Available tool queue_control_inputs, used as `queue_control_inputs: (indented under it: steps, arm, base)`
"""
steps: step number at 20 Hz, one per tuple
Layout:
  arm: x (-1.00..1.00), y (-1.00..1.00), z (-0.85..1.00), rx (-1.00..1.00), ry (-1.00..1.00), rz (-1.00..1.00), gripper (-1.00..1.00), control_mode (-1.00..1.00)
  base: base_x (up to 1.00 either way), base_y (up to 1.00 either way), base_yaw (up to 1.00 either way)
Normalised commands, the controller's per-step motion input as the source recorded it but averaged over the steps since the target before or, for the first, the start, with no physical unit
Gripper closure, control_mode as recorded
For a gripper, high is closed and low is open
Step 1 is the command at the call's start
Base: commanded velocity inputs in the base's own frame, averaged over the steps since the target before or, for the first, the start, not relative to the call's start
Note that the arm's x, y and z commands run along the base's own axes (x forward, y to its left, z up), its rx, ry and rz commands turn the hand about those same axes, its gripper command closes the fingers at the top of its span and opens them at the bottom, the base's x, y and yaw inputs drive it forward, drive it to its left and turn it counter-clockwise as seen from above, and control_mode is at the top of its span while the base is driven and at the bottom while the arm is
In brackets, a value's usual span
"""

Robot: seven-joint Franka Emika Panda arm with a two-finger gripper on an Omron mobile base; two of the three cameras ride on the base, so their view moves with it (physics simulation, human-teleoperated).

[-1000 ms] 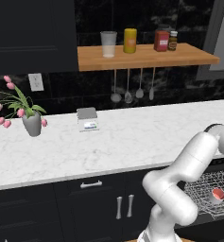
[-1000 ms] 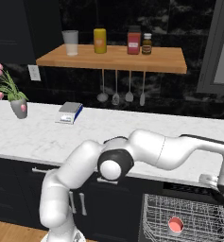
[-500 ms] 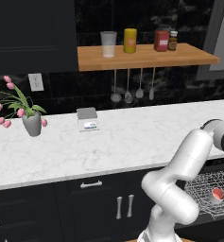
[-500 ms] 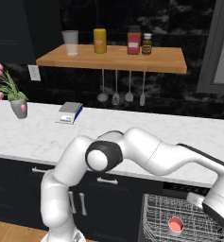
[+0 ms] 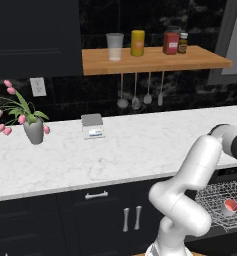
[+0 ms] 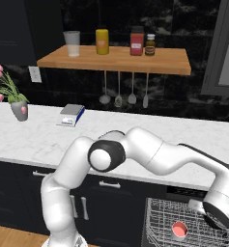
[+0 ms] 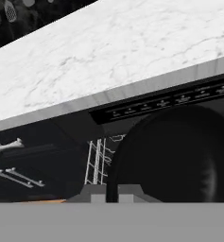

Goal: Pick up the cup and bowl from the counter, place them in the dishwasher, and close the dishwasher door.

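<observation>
While jaws grip bowl (image 7: 175, 156) (dark), rack (image 6: 193, 226) open

Red cup (image 6: 178, 230) in dishwasher rack (image 6: 157, 217)

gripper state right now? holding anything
gripper: shut on a dark rounded thing, likely the bowl, in front of the open dishwasher.

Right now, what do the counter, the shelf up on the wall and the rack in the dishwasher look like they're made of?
The counter looks like polished white marble, from its faint grey veins. The shelf looks like plain wood: warm brown, matte. The rack inside the dishwasher looks like thin metal wire, light grey, perhaps coated; being rendered, that's a guess.
</observation>
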Motion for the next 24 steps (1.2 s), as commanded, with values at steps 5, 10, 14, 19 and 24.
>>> queue_control_inputs:
  steps: [5, 10, 14, 19, 24]
  arm:
    - [0.00, 0.00, -0.44, 0.00, 0.21, 0.00, 1.00, -1.00]
    - [0.00, 0.00, -0.45, 0.00, 0.20, 0.00, 1.00, -1.00]
    - [0.01, 0.00, -0.29, 0.00, 0.21, 0.00, 1.00, -1.00]
    - [0.20, 0.00, -0.18, 0.01, 0.05, 0.05, 1.00, -1.00]
    - [0.34, 0.01, -0.36, 0.02, 0.00, 0.15, 1.00, -1.00]
  base:
    - [0.00, 0.00, 0.00]
    - [0.00, 0.00, 0.00]
    - [0.00, 0.00, 0.00]
    - [0.00, 0.00, 0.00]
    - [0.00, 0.00, 0.00]
